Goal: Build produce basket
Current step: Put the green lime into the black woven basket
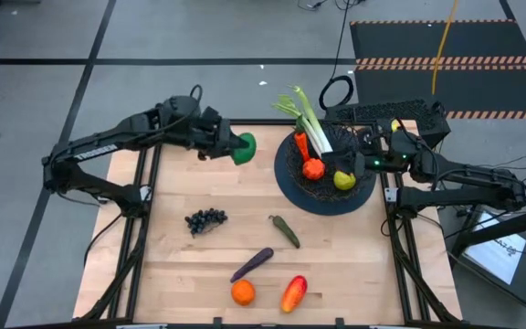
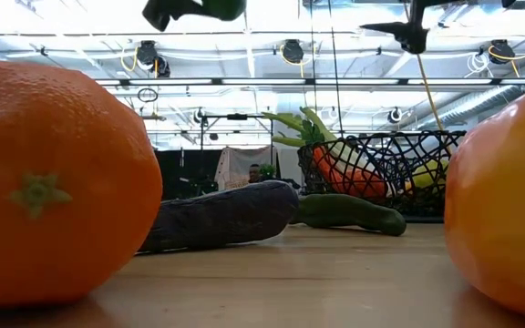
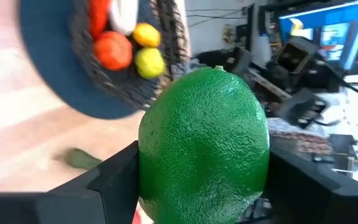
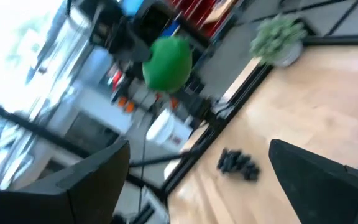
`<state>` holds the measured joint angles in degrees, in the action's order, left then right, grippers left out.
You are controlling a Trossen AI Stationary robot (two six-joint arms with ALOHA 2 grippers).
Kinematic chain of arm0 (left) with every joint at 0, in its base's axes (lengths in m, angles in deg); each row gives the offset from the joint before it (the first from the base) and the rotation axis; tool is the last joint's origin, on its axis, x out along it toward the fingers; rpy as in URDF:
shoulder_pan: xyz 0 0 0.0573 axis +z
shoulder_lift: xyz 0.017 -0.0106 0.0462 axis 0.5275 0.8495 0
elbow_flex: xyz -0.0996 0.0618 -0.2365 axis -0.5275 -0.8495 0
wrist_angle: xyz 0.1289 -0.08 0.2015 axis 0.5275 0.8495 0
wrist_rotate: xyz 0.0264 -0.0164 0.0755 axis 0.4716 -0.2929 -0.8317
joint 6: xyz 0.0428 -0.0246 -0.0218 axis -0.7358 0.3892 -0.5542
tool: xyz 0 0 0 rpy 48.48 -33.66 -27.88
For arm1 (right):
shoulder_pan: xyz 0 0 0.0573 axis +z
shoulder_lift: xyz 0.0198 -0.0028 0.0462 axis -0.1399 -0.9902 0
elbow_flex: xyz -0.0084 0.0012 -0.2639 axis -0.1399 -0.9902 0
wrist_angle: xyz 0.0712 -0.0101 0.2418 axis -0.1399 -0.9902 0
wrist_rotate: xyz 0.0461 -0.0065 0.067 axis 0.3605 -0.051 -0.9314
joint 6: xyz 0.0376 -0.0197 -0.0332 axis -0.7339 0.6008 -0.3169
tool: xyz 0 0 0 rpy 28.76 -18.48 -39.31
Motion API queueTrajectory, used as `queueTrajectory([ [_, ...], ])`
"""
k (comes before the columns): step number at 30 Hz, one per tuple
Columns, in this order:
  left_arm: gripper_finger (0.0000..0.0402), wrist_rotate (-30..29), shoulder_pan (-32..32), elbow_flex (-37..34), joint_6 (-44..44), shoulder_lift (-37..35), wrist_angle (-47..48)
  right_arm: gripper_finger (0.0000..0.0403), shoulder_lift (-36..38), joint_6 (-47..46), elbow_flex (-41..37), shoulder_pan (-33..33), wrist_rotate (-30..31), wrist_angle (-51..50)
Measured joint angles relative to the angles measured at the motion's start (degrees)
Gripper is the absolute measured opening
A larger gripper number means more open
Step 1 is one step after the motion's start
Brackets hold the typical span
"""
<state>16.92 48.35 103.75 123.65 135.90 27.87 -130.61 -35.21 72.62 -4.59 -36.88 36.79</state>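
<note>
A lime [image 1: 243,146] is gripped between the fingers of the left gripper [image 1: 234,146], carried above the table at nine o'clock from the basket [image 1: 292,187]. If it is let go before the rim is cleared, it is likely to roll away. The right gripper [image 1: 369,161] is held wide open and empty over the basket's three o'clock edge, where a collision is possible.

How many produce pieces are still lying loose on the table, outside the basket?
5: grapes at mid-left, pickle in the centre, eggplant nearer the front, orange and mango at the front edge. The lime is held in the left gripper, not on the table.
</note>
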Motion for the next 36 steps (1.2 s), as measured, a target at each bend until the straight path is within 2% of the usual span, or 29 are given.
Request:
queueTrajectory([
  [5, 0.0291, -4.61, -5.31, 0.02, 2.83, -0.05, -1.1, 0.0377, 0.0, 4.09, 0.0, -0.01, -5.67, -0.16],
  [10, 0.0283, -10.61, -9.61, 0.02, 6.66, 0.29, -1.62, 0.0377, 0.0, 1.72, 0.0, -0.01, -7.86, 0.01],
  [15, 0.0285, -15.09, -11.5, 0.02, 2.7, 0.29, -4.93, 0.0377, 0.0, 6.32, 0.0, -0.01, -9.1, -0.05],
  [20, 0.0294, -16.04, -11.39, 0.02, -7.46, 0.29, -9.38, 0.0377, 0.0, 10.25, 0.0, -0.01, -9.36, -0.03],
  [25, 0.0288, -17.09, -11.3, 0.02, -23.07, 0.27, -13.02, 0.0377, 0.0, 10.36, 0.0, -0.01, -9.4, -0.01],
  [36, 0.0289, -17.33, -11.3, 0.02, -59.96, 0.27, -18.05, 0.0377, 0.0, -2.44, 0.0, -0.01, -8.45, 0.01],
])
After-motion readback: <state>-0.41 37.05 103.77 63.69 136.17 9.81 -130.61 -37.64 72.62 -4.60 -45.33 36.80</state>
